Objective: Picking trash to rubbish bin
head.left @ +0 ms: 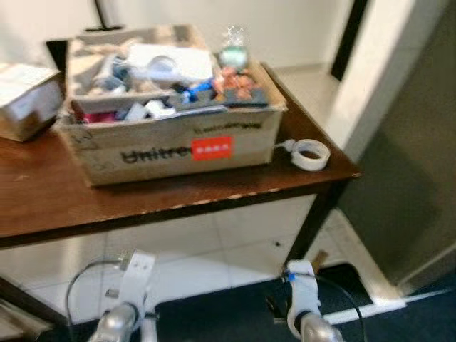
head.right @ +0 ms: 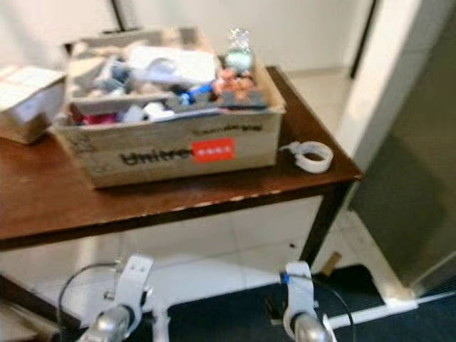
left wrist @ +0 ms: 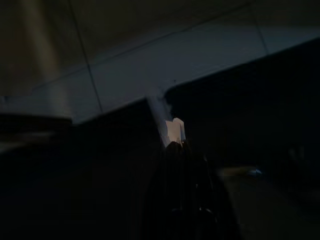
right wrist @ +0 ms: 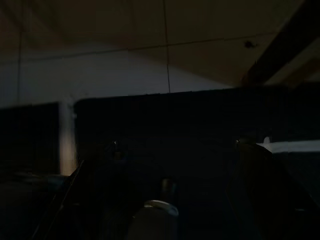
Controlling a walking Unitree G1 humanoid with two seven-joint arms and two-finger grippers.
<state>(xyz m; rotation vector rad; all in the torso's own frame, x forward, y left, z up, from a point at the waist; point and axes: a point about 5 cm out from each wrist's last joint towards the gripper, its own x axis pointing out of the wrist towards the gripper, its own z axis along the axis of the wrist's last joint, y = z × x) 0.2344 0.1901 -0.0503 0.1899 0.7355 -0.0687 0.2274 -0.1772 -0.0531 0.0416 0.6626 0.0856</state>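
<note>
A dark brown wooden table (head.left: 43, 199) stands over pale floor tiles and carries an open brown cardboard box (head.left: 178, 146) printed with black lettering and a red label, packed with mixed clutter and wrappers. A white roll of tape (head.left: 311, 154) lies just beside the box near the table's right corner, and a smaller tan cardboard box (head.left: 25, 100) sits at the left edge. Both silver arms are moving below the table edge, the left arm (head.left: 132, 292) and the right arm (head.left: 303, 296); the wrist views are dark, so I cannot tell whether either gripper's fingers are released or clenched.

Cluttered cardboard box (head.left: 174, 146) on table (head.left: 43, 196)
</note>
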